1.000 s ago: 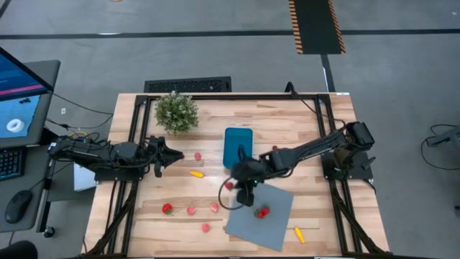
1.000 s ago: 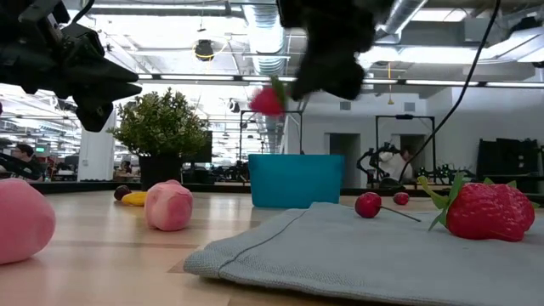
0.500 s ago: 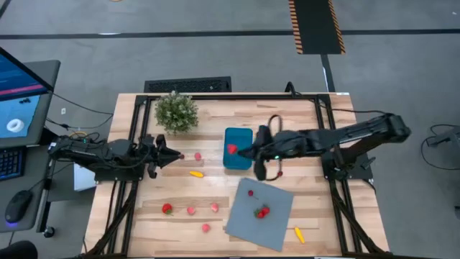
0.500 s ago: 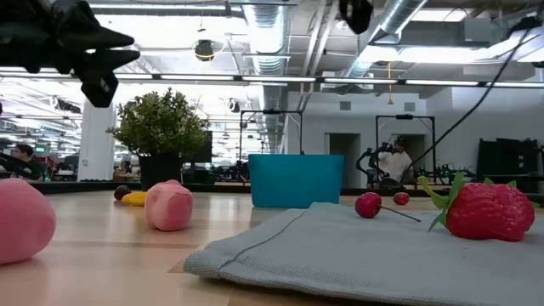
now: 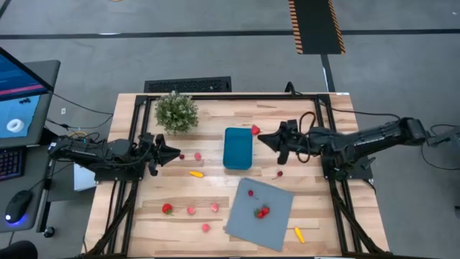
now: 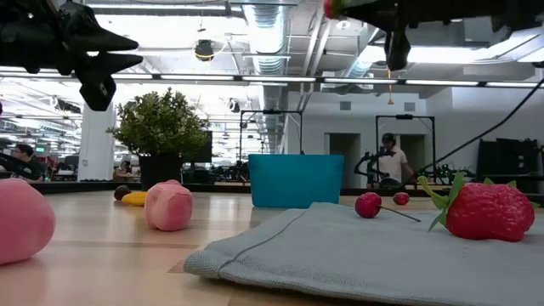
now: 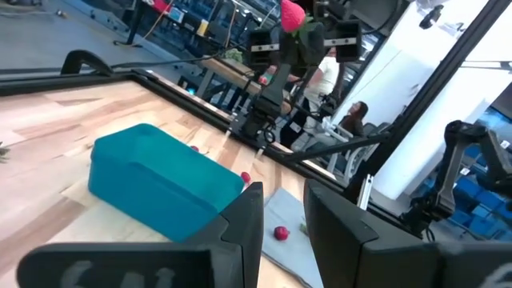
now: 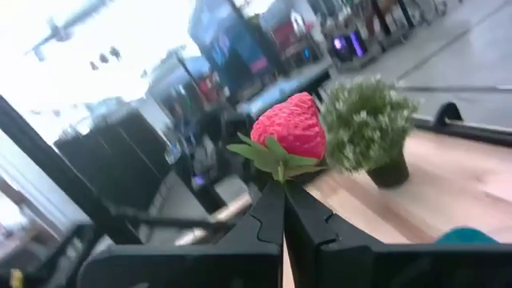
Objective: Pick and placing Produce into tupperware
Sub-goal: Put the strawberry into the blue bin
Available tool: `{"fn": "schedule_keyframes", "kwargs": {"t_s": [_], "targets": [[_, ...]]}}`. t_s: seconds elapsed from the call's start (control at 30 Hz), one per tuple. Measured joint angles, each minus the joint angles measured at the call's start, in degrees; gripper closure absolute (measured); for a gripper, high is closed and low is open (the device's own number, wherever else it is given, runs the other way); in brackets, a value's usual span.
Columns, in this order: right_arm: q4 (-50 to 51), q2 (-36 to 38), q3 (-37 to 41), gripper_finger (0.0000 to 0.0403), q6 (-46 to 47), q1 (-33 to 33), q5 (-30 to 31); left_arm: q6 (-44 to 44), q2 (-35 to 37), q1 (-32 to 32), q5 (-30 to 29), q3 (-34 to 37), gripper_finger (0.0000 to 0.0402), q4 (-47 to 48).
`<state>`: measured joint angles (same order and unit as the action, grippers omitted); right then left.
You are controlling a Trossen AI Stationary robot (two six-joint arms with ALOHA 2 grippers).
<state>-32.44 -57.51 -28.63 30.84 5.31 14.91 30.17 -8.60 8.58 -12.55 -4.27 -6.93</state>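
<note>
My right gripper (image 5: 263, 135) is shut on a red toy strawberry (image 5: 255, 130). It hovers high beside the far right corner of the teal tupperware tub (image 5: 238, 147); the low view shows the strawberry (image 6: 330, 7) at the top edge. My left gripper (image 5: 172, 152) waits open, raised, left of the tub. More produce lies on the wood: a red strawberry (image 5: 167, 208), pink pieces (image 5: 191, 211), a yellow piece (image 5: 195, 173). A strawberry (image 5: 261, 211) and a cherry (image 5: 250, 193) lie on the grey sheet (image 5: 277, 223). My right gripper pinches the strawberry by its green leafy cap (image 8: 276, 164), between the two fingertips (image 8: 268, 210). The fingers point toward the table's left. The red body (image 8: 292, 126) sticks out beyond the fingertips, and the strawberry is lifted clear of the table and the tub.
A bushy potted plant (image 5: 176, 111) stands at the far left of the table. A small cherry (image 5: 279, 173) lies right of the tub and an orange piece (image 5: 298, 234) near the sheet's right corner. Black frame rails run along the table's sides. A person (image 6: 388, 157) stands in the room behind.
My right gripper has carried the strawberry from near the grey sheet's left corner up and toward the far edge, across the tub, then back toward the right, past the tub's far right corner. It has stayed shut on the strawberry. The arm has drawn back to the right.
</note>
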Motion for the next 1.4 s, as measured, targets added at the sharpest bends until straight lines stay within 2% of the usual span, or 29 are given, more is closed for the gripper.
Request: {"fn": "schedule_keyframes", "kwargs": {"t_s": [0.13, 0.3, 0.4, 0.53, 0.73, 0.83, 1.1, 1.27, 1.4], "targets": [[-13.5, 0.7, 6.5, 0.0393, 5.3, -1.9, 0.0, 0.7, 0.0, 0.0, 0.1, 0.0, 0.0319, 0.0], [-21.9, 0.2, 11.5, 0.0383, 16.1, -3.4, -3.1, 1.7, 0.0, 0.0, 0.2, 0.0, 0.0319, 0.3], [-24.1, 0.0, 12.9, 0.0376, 20.3, -3.5, -3.5, 1.6, 0.0, 0.0, 0.2, 0.0, 0.0319, 0.4], [-28.4, 0.0, 14.1, 0.039, 24.9, -3.6, -3.5, 1.8, 0.0, 0.0, -0.2, 0.0, 0.0319, 0.6], [-30.1, 0.0, 14.1, 0.0384, 28.1, -3.9, -2.9, 4.0, 0.0, 0.0, 0.0, 0.0, 0.0319, 1.7], [-29.4, 0.0, 14.1, 0.0376, 23.8, -3.4, -3.1, 4.0, 0.0, 0.0, 0.1, 0.0, 0.0319, 2.2], [-23.3, 0.0, 14.0, 0.0391, -1.2, -2.4, -5.7, 2.6, 0.0, 0.0, -0.7, -0.1, 0.0319, 4.7], [-14.7, 0.0, 10.7, 0.037, -15.6, -2.3, -5.9, -0.4, 0.0, 0.0, -1.8, -0.1, 0.0319, 5.0], [0.3, 0.0, 3.3, 0.0382, -24.9, -1.8, -5.0, -1.3, 0.0, 0.0, -2.1, -0.1, 0.0319, 5.0]]}}
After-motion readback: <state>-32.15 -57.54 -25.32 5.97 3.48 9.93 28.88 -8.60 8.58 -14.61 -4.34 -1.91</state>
